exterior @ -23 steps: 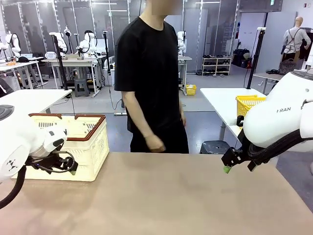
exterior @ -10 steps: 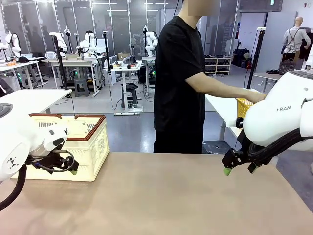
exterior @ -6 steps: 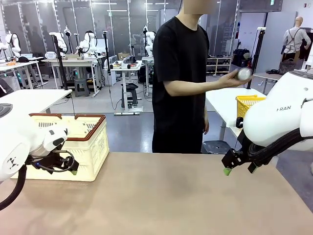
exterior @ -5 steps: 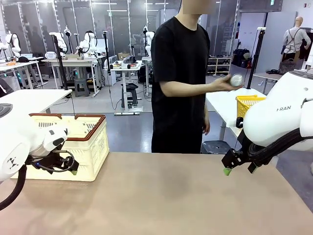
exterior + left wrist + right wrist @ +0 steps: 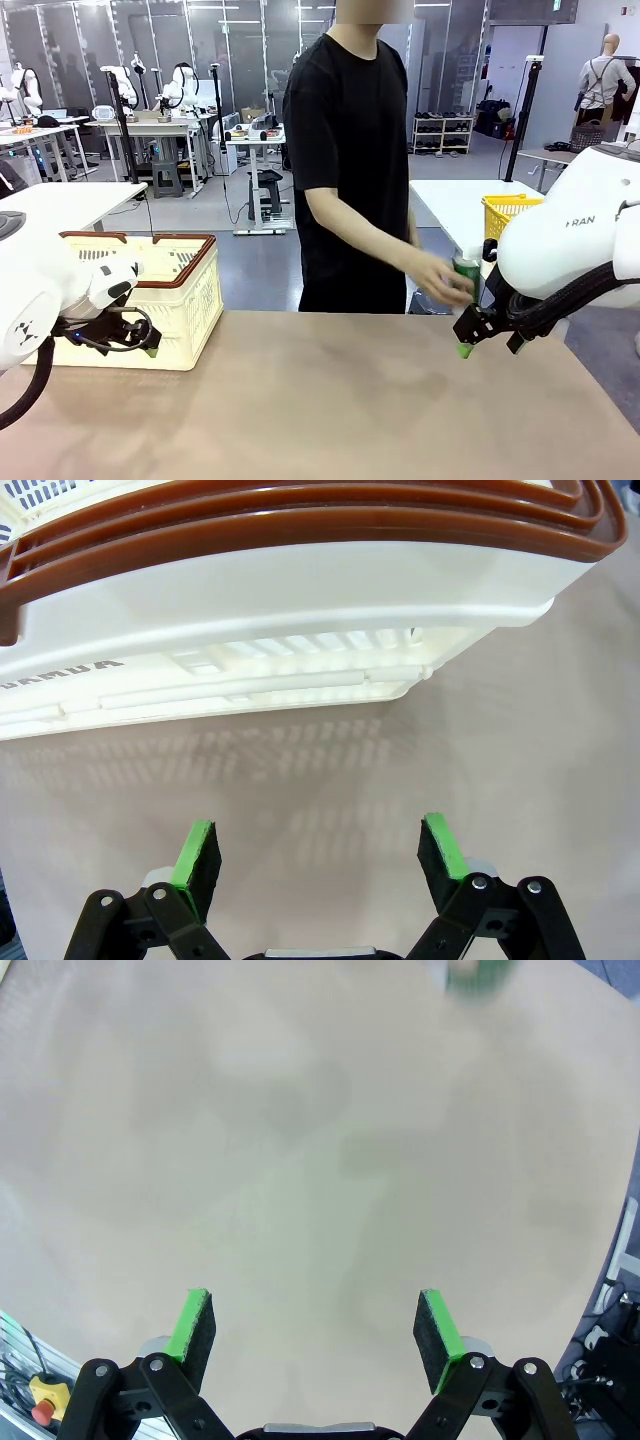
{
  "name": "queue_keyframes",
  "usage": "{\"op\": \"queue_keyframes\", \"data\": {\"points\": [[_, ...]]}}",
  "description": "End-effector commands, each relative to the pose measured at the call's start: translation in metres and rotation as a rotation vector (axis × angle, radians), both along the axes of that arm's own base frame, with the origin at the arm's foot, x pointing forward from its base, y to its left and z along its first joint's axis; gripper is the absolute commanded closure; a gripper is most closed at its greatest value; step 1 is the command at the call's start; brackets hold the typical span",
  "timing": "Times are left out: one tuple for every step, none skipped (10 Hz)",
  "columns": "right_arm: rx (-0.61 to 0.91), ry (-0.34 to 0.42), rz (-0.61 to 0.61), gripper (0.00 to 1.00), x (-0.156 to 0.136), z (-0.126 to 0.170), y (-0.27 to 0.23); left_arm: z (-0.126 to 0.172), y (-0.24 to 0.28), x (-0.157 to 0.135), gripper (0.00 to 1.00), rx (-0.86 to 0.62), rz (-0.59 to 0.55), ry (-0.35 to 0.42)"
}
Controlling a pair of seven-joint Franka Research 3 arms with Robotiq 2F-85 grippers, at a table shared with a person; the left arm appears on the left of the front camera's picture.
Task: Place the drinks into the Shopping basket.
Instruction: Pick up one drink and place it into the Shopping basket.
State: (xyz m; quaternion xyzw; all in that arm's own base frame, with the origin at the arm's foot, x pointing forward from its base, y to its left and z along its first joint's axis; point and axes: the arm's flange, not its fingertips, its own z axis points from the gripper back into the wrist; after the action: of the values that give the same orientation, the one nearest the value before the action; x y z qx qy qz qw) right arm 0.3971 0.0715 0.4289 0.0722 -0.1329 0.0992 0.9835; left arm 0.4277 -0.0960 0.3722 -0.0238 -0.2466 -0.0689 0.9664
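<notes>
Beside cream lattice Shopping basket (image 5: 180, 290), left pincer (image 5: 320, 845) agape; right pincer (image 5: 318, 1325) agape too, near slim green can (image 5: 466, 272).

**Even room light, motion blur at the far right**

Bright, even light from overhead fills the room, and the glass partitions far behind carry reflections. The matte counter (image 5: 330, 400) shows no glare, only soft, faint shadows. In the front view the person's hand (image 5: 440, 280) and the green can (image 5: 467, 272) are smeared by motion. The right wrist view shows the can as a blurred patch at its top edge. In the left wrist view the Shopping basket (image 5: 300, 600) casts a lattice-patterned shadow, and its rim bows with wide-angle distortion.
</notes>
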Motion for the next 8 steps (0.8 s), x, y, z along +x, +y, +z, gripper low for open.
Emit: {"op": "queue_keyframes", "data": {"points": [[0.002, -0.010, -0.003, 0.00, 0.0002, -0.0017, -0.0007, -0.0018, -0.0016, 0.0009, 0.00, -0.003, -0.002, -0.008], [0.002, -0.010, -0.003, 0.00, 0.0002, -0.0017, -0.0007, -0.0018, -0.0016, 0.0009, 0.00, -0.003, -0.002, -0.008], [0.002, -0.010, -0.003, 0.00, 0.0002, -0.0017, -0.0007, -0.0018, -0.0016, 0.0009, 0.00, -0.003, -0.002, -0.008], [0.002, -0.010, -0.003, 0.00, 0.0002, -0.0017, -0.0007, -0.0018, -0.0016, 0.0009, 0.00, -0.003, -0.002, -0.008], [0.002, -0.010, -0.003, 0.00, 0.0002, -0.0017, -0.0007, -0.0018, -0.0016, 0.0009, 0.00, -0.003, -0.002, -0.008], [0.002, -0.010, -0.003, 0.00, 0.0002, -0.0017, -0.0007, -0.0018, -0.0016, 0.0009, 0.00, -0.003, -0.002, -0.008], [0.002, -0.010, -0.003, 0.00, 0.0002, -0.0017, -0.0007, -0.0018, -0.0016, 0.0009, 0.00, -0.003, -0.002, -0.008], [0.002, -0.010, -0.003, 0.00, 0.0002, -0.0017, -0.0007, -0.0018, -0.0016, 0.0009, 0.00, -0.003, -0.002, -0.008]]}}
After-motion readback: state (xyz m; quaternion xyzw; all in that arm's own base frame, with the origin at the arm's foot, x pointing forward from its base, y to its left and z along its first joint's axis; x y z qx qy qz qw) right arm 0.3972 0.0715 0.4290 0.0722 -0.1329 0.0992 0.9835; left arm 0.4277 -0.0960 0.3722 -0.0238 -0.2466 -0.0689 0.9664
